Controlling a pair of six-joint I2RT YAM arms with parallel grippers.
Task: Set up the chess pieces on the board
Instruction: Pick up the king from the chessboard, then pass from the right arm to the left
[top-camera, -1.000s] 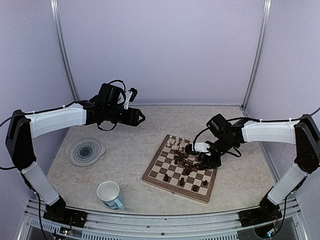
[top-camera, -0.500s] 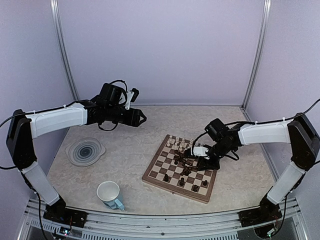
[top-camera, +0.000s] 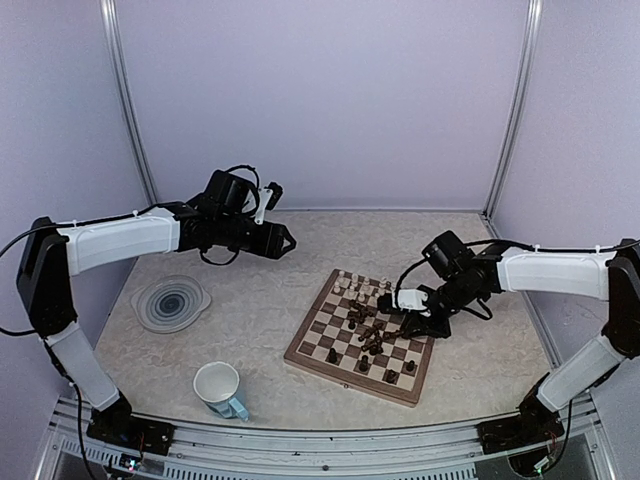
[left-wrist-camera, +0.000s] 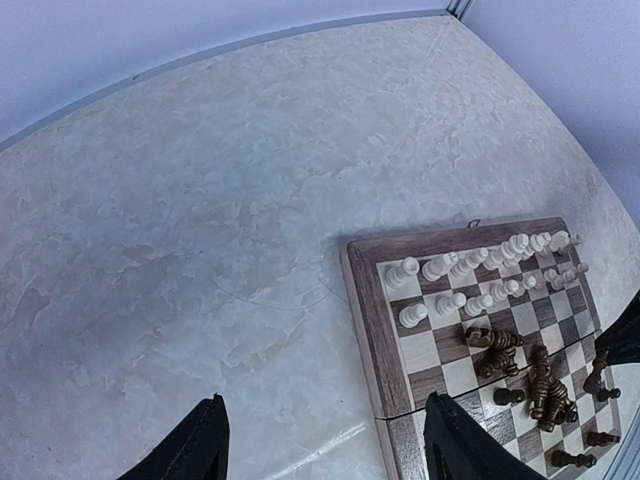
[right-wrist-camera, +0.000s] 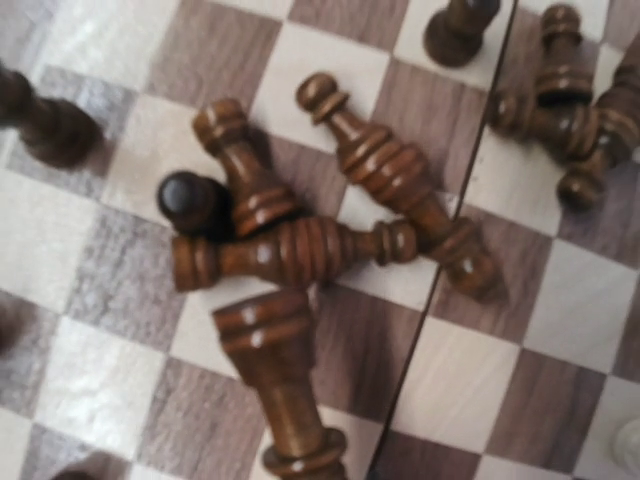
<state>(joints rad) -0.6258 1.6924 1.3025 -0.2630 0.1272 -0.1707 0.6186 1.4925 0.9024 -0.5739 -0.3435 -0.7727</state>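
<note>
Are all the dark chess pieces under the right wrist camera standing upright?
No: several dark chess pieces lie toppled across each other on the board.

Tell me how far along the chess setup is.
White pieces stand in two rows at the far edge of the board. The right gripper is down over the heap of toppled dark pieces; its grip isn't visible. Most dark pieces are unplaced; a few stand.

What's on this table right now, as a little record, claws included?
Board: square wooden chessboard, dark and cream squares
Cream-white pieces: standing along its far edge
Dark brown pieces: several lying heaped mid-board, others upright nearer
Left claw: open, empty, in the air left of the board
Right claw: low over the heap; grip unclear
Also: round grey swirl plate, white mug
</note>
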